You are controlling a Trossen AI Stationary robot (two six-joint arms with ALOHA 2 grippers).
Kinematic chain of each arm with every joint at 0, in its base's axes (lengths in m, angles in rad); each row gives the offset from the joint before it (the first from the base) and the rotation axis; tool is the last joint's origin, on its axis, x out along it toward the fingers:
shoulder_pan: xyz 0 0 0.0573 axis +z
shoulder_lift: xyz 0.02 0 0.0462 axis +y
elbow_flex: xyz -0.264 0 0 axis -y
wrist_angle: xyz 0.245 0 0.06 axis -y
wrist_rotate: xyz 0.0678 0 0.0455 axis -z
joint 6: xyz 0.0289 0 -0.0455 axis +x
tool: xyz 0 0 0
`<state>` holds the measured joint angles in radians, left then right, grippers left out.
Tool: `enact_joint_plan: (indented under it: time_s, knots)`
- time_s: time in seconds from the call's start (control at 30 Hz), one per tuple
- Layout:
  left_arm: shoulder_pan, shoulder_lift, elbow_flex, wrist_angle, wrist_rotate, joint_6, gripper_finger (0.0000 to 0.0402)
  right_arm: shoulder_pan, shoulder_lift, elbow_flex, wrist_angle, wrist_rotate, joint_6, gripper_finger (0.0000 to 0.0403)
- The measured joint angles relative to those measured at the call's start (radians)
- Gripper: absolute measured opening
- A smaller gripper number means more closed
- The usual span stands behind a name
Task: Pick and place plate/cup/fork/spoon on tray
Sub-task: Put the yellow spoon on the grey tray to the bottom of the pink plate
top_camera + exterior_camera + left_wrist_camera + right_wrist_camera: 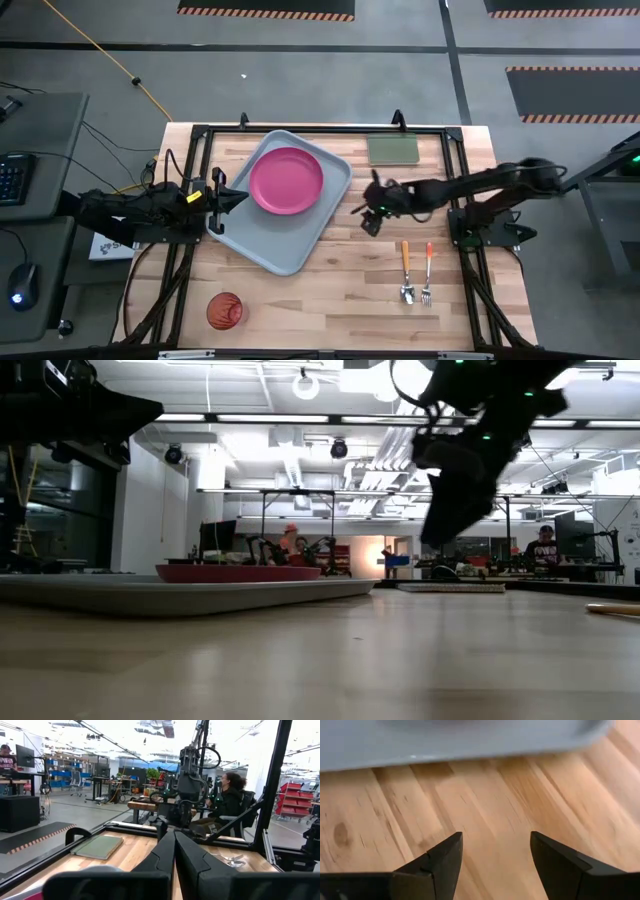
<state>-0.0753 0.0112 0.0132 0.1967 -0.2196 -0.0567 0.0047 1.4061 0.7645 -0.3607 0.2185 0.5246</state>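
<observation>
The pink plate (pixel 286 180) lies flat in the grey-blue tray (pixel 290 250), which sits at an angle left of the table's middle. The orange-red cup (pixel 224 310) stands upright near the front left edge. The spoon (pixel 407 272) and the fork (pixel 427 275) lie side by side at the front right, handles pointing to the far edge. My right gripper (pixel 365 215) hangs open above bare wood just right of the tray (pixel 470 740), slanting down, with nothing between its fingers (pixel 440 860). My left gripper (pixel 235 197) is shut and level above the tray's left rim.
A flat green pad (pixel 393 150) lies at the far right of the table. A black frame (pixel 320 128) runs around the table's edges. Bare wood lies between the tray and the cutlery. People sit at desks in the room beyond the table.
</observation>
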Motion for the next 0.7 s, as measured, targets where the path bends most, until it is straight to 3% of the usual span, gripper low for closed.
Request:
enact_joint_plan:
  time_s: [0.13, 0.33, 0.47, 0.7]
  knots:
    - [0.0, 0.0, 0.0, 0.0, 0.0, 0.0, 0.0003, 0.012, -0.065, -0.05, -0.049, -0.013, 0.207, 0.0224]
    - [0.0, 0.0, 0.0, -0.001, 0.0, -0.001, 0.0003, 0.088, -0.086, -0.034, -0.286, -0.279, 0.605, 0.0224]
    - [0.0, 0.0, 0.0, -0.004, 0.0, -0.001, 0.0003, 0.213, -0.086, -0.031, -0.399, -0.295, 0.832, 0.0224]
    - [0.0, 0.0, 0.0, -0.013, 0.0, 0.0, 0.0003, 0.448, -0.074, -0.031, -0.421, -0.246, 1.271, 0.0224]
